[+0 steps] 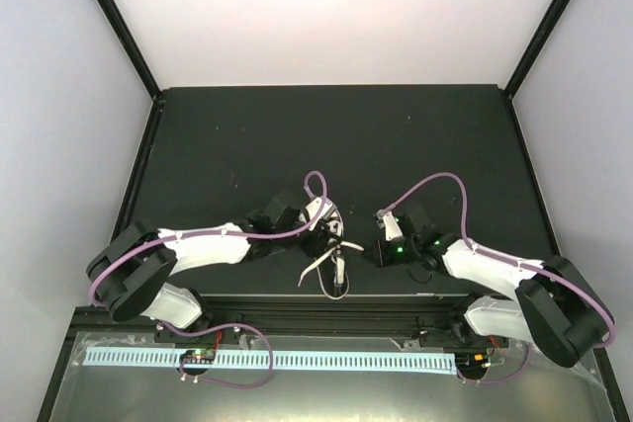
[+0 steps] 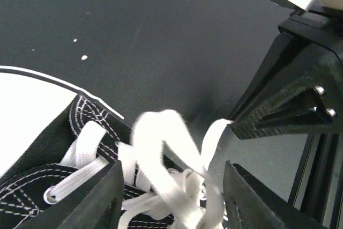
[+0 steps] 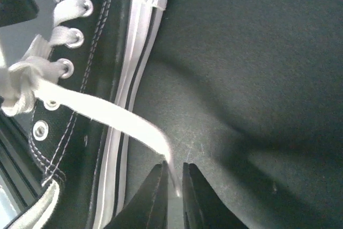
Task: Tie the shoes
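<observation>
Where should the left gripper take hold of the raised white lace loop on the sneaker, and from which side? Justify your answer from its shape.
Probably the loop at its arched top, coming straight down from above. The arch stands up clear of the sneaker, and the left gripper straddles it with open fingers, one on each side.

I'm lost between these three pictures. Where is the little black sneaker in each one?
Top external: the sneaker sits low in the centre, dark and hard to make out.
Left wrist: it fills the lower left corner, with canvas and stitching seen up close.
Right wrist: it runs along the left edge, eyelets in a row.
Shared landmark: the white laces show in all three views.
</observation>
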Motion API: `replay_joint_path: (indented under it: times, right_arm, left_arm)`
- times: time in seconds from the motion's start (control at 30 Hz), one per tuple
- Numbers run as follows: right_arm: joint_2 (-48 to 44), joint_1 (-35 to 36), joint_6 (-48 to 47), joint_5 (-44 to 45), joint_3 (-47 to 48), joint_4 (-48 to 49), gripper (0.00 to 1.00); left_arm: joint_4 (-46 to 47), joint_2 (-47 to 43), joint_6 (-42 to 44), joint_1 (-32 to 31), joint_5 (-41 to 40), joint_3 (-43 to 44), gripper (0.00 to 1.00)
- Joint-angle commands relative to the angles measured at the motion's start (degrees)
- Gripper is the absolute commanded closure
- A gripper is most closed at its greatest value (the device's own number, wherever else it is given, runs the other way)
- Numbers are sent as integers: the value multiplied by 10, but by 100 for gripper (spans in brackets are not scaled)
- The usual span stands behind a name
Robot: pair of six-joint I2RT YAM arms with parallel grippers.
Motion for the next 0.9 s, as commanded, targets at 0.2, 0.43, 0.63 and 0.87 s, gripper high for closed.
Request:
replay_joint_path:
  times: [0.2,0.43,0.63,0.87]
  right_arm:
    - [-65,-2,-15,48,49,-87,33]
    - [-43,2,-44,-18,105,-41,20]
    - [29,27,-47,-28,150,-4,20]
    - [79,30,-49,-66,165,29,22]
  left_arm:
    - [3,-131,-116,17,-35,-63,30]
    - [47,-158,-235,50,26,-130,41]
    - [133,-101,-333,68,90,-144,53]
    - [189,-32,-366,71,116,-140,55]
